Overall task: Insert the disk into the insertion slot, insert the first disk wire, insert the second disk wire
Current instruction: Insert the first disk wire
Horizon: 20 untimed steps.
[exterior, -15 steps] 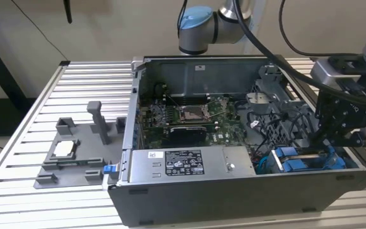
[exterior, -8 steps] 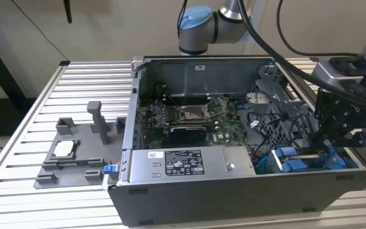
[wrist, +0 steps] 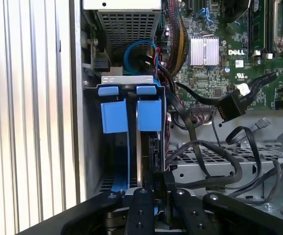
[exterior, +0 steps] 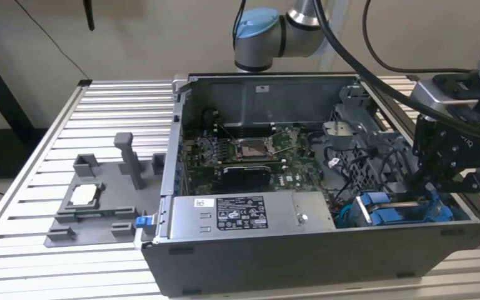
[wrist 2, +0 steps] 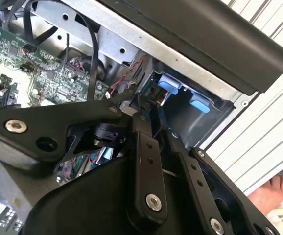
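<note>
The gripper (exterior: 434, 184) over the insertion slot (exterior: 394, 209)
I see the slot in the computer case's (exterior: 307, 259) corner, at the exterior view's right; whether the gripper grasps anything I cannot tell.

Insertion slot (wrist: 93, 156) dark grey, tabs (wrist: 149, 115) bright blue; motherboard (wrist: 220, 73) green (silver heatsink (wrist: 204, 51)); table (exterior: 115, 106) silver, ribbed.

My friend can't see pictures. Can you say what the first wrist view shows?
The robot's black hand hangs right at a dark metal slot with bright blue tabs inside an open computer. Beside the slot are loose black cables and a green circuit board.
</note>
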Available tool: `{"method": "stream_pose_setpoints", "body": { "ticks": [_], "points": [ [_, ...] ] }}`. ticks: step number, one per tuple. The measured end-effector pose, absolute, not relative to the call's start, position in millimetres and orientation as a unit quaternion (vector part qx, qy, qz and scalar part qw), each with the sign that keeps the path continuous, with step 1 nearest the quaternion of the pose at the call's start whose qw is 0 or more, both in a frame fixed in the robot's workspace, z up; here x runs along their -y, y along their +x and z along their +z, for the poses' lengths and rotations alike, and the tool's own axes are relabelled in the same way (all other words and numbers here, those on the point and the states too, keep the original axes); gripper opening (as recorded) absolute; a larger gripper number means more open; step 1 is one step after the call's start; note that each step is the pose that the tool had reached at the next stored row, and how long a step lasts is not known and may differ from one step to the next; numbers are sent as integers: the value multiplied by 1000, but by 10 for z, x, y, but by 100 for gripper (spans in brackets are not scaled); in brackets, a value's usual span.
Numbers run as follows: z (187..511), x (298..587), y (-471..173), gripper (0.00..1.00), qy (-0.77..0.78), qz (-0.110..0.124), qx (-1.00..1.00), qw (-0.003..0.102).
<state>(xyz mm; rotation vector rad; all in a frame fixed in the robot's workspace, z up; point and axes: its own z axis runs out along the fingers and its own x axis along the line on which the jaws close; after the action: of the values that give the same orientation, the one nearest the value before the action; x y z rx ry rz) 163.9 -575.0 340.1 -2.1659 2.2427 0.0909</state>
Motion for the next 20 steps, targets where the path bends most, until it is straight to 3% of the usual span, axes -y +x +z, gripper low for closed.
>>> {"method": "stream_pose_setpoints", "body": {
  "ticks": [20],
  "points": [
    [3306,5720,1638,19,-695,27,-719,13]
  ]
}}
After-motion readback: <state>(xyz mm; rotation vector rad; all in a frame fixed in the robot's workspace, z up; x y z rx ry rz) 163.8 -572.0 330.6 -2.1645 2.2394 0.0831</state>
